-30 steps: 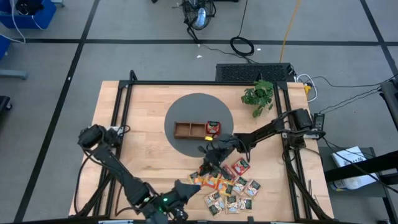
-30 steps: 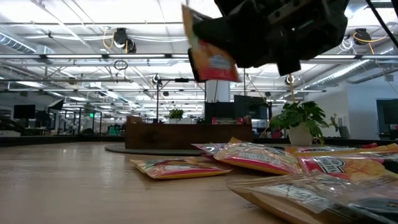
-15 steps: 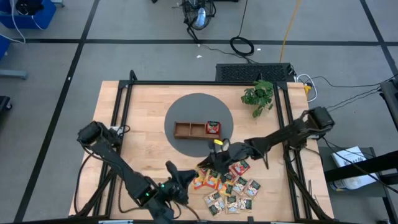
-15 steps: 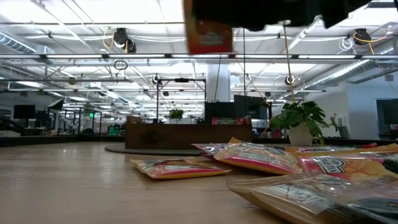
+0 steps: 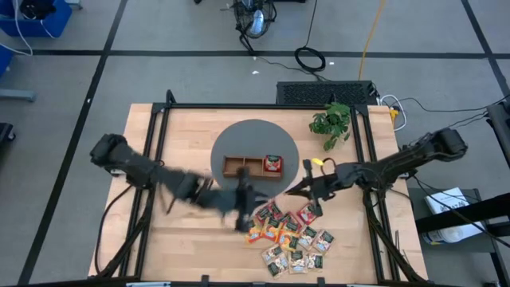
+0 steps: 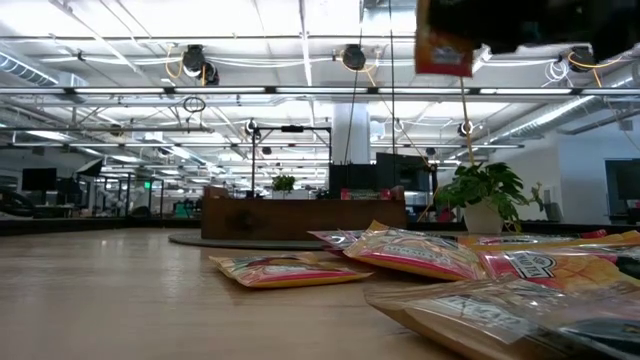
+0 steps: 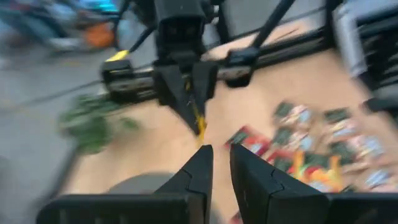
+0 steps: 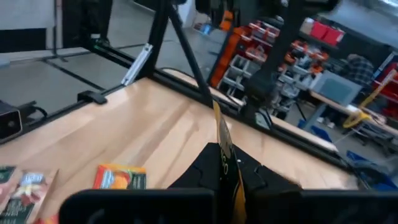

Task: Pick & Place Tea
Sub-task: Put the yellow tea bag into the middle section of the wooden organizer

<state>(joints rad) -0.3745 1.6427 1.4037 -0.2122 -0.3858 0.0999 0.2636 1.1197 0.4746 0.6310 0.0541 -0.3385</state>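
High view, right claw (image 5: 307, 189) pinched tight on an orange-yellow tea sachet (image 8: 222, 140) above tabletop (image 5: 183, 143), left claw (image 5: 243, 209) narrowly parted, empty, beside tea pile (image 5: 291, 235), tray (image 5: 253, 166) nearby

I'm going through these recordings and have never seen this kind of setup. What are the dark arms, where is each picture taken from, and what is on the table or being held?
Two dark jointed robot arms work at a pale wooden table. One picture looks straight down, one looks level across the tabletop, and two come from cameras on the arms' wrists. On a grey round mat stands a brown three-compartment wooden tray with one red sachet inside. A pile of red, orange-yellow and dark green flat tea sachets lies near the front edge. The right end effector is shut on an orange-yellow sachet, held in the air. The left end effector holds nothing; its fingers stand slightly apart.
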